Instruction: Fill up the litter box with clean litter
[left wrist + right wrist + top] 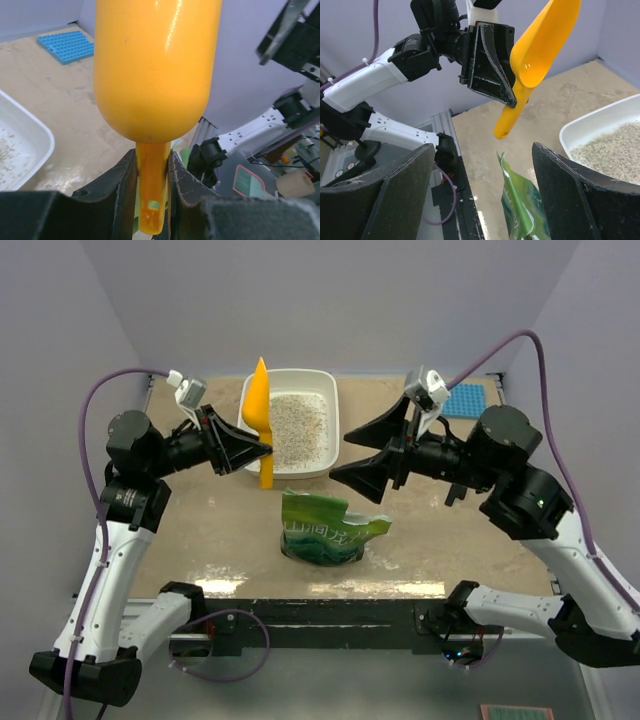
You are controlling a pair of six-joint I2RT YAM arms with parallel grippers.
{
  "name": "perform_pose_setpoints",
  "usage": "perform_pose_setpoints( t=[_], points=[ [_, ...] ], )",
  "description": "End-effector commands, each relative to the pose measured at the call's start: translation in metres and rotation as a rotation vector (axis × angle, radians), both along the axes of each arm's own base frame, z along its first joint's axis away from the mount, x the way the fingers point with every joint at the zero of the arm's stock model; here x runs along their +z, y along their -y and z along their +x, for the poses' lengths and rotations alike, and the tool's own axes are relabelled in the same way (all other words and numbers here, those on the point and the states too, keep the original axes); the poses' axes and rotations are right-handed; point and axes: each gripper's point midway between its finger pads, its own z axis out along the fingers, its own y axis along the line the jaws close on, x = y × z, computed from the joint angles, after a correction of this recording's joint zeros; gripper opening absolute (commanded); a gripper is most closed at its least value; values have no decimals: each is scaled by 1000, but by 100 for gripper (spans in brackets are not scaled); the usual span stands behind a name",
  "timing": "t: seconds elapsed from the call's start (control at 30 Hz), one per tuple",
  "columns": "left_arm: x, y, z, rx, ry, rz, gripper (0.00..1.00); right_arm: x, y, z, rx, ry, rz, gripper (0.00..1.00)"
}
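Observation:
The white litter box (pixel 318 379) sits at the back centre and holds beige-grey clean litter (pixel 298 427); its rim also shows in the left wrist view (pixel 35 131) and in the right wrist view (pixel 590 125) with litter (pixel 615 150). My left gripper (pixel 262 452) is shut on the handle of an orange scoop (pixel 259 400), held upright over the box's left edge; the scoop (pixel 155 65) looks empty in the right wrist view (pixel 540 45). My right gripper (pixel 345 455) is open and empty, just right of the box and above a green bag (pixel 325 530).
The open green bag (pixel 520 200) stands in front of the litter box near the table's front. A small blue studded mat (pixel 466 400) lies at the back right, also in the left wrist view (pixel 67 45). Walls enclose the table.

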Motion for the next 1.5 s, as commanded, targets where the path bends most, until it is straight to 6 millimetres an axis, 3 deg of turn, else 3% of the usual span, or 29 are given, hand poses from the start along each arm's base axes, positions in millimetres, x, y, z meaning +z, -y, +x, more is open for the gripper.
perform_pose_setpoints(
  t=[0.0,0.03,0.2,0.23,0.33,0.57,1.13,1.2,1.3,1.33,1.37,1.47],
  points=[
    [40,11,-35,-171,99,-117,0,22,-24,3,86,47,57,84],
    [40,12,-34,-175,85,-123,0,17,-34,11,89,38,43,84],
    [48,18,-39,-212,83,-138,0,30,-58,26,121,61,64,83],
    [48,19,-38,-216,80,-136,0,22,-68,35,123,45,48,84],
    [49,22,-39,-228,79,-134,0,30,-77,41,135,58,63,82],
    [42,25,-37,-225,67,-113,0,52,-73,36,140,124,129,82],
    [48,26,-41,-247,84,-115,0,37,-102,47,214,74,126,72],
    [49,26,-41,-247,88,-115,0,35,-105,46,225,64,125,65],
    [50,26,-43,-251,91,-116,0,34,-106,48,218,60,125,31],
    [49,26,-43,-252,91,-115,1,35,-105,49,206,56,125,8],
    [50,26,-43,-251,93,-116,1,34,-105,51,197,60,117,0],
    [47,26,-42,-247,84,-113,8,34,-99,55,149,74,93,0]
  ],
)
